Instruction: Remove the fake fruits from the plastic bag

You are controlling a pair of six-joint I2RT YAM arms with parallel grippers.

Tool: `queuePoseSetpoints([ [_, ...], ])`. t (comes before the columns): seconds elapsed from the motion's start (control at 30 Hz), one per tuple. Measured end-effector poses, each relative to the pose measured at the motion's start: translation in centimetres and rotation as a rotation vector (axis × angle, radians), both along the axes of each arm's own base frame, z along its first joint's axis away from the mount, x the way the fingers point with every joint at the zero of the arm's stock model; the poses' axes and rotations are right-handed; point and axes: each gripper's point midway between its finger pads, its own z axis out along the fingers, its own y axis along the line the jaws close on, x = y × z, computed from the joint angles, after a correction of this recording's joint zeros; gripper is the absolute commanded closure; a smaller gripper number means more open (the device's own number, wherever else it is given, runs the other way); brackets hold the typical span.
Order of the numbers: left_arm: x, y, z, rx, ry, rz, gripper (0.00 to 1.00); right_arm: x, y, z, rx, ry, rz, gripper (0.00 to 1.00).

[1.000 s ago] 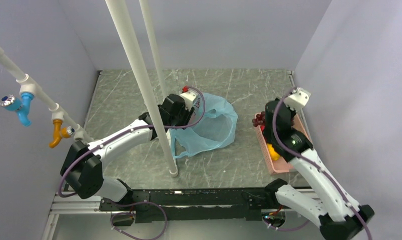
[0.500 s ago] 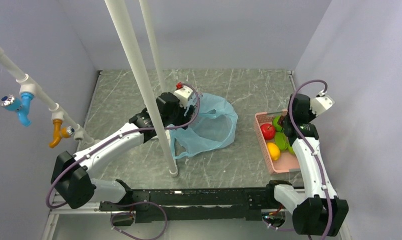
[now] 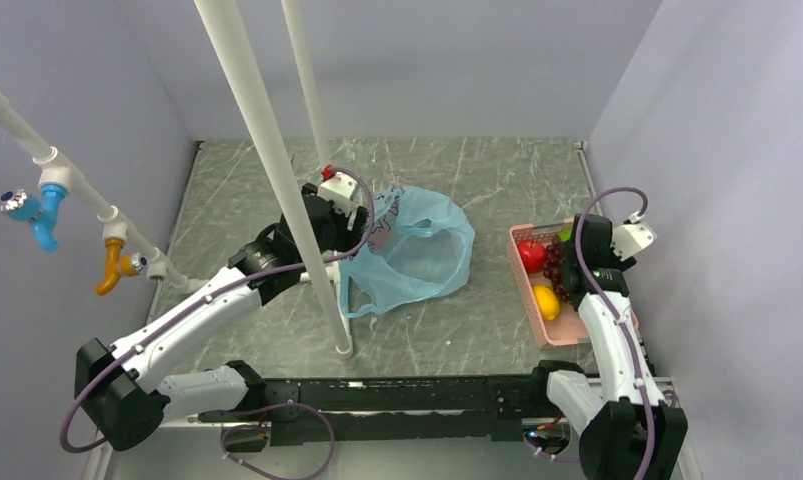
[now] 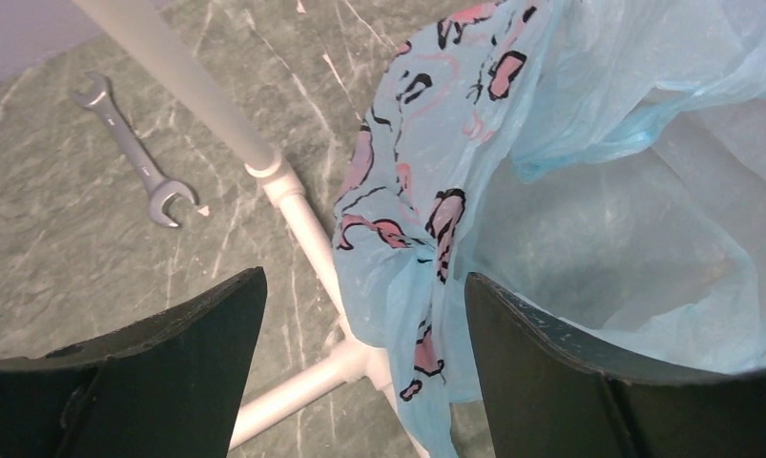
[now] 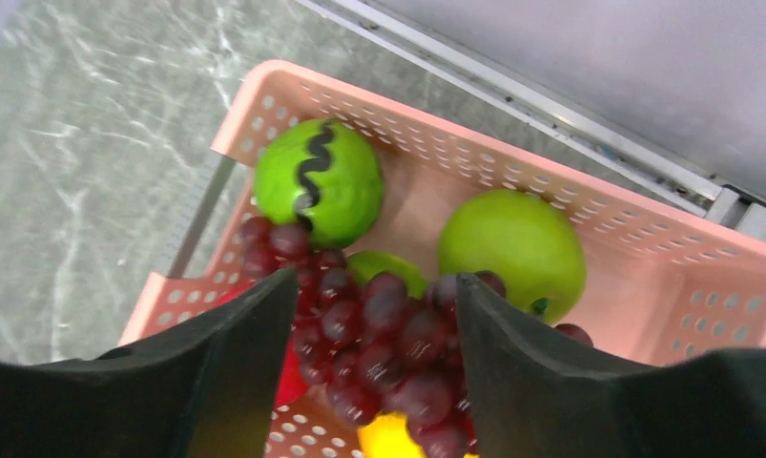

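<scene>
Pale lavender walls (image 3: 427,60) close in a grey-green marbled worktop (image 3: 457,170). On the left wall a white pipe carries a blue tap (image 3: 39,218) and an orange tap (image 3: 112,265). A wrench (image 4: 135,153) lies on the stone beside a slanting white pole (image 3: 267,170). The left hand (image 4: 360,286) is spread wide at the printed left edge of the plastic bag (image 3: 427,250), which lies mid-worktop, mouth open. Well apart to the right, by the wall, a pink basket (image 5: 646,277) holds the fake fruits: a red one (image 3: 533,256), a yellow one (image 3: 545,300), three green ones (image 5: 512,243) and a grape bunch (image 5: 388,353). The right hand (image 5: 374,286) hangs spread over the grapes.
</scene>
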Motion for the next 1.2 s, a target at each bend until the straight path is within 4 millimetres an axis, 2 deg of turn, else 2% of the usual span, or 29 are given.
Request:
queuePoseSetpoints([
  [0.2, -0.2, 1.5, 1.6, -0.025, -0.063, 0.056, 0.16, 0.1, 1.2, 2.8, -0.001, -0.088, 0.097, 0.18],
  [0.43, -0.4, 1.5, 2.0, -0.043, -0.080, 0.047, 0.19, 2.0, 4.7, 6.5, 0.016, -0.154, 0.324, 0.15],
  [0.57, 0.0, 1.3, 1.0, -0.037, -0.053, 0.054, 0.19, 3.6, 8.7, 8.0, 0.013, -0.157, 0.498, 0.15],
  [0.7, 0.9, 1.6, -0.5, -0.030, 0.011, 0.084, 0.19, 4.3, 14.3, 8.3, 0.020, -0.136, 0.692, 0.14],
  [0.73, 1.3, 1.8, -0.8, -0.031, 0.030, 0.097, 0.18, 4.3, 15.8, 8.3, 0.021, -0.131, 0.740, 0.14],
  [0.8, 2.1, 2.6, -1.2, -0.050, 0.058, 0.131, 0.17, 3.8, 18.4, 8.1, 0.027, -0.123, 0.826, 0.02],
  [0.87, 2.5, 3.8, -1.3, -0.074, 0.076, 0.169, 0.16, 3.1, 20.9, 8.1, 0.038, -0.122, 0.912, 0.00],
  [0.93, 2.4, 5.0, -0.8, -0.098, 0.068, 0.200, 0.16, 2.6, 22.4, 8.1, 0.049, -0.121, 0.971, 0.00],
  [1.07, 0.9, 6.8, 1.7, -0.182, 0.039, 0.231, 0.16, 1.3, 24.5, 8.1, 0.058, -0.115, 1.068, 0.00],
  [1.2, -0.9, 9.6, 3.4, -0.278, 0.020, 0.302, 0.16, 0.0, 24.7, 9.1, 0.050, -0.130, 1.118, 0.00],
])
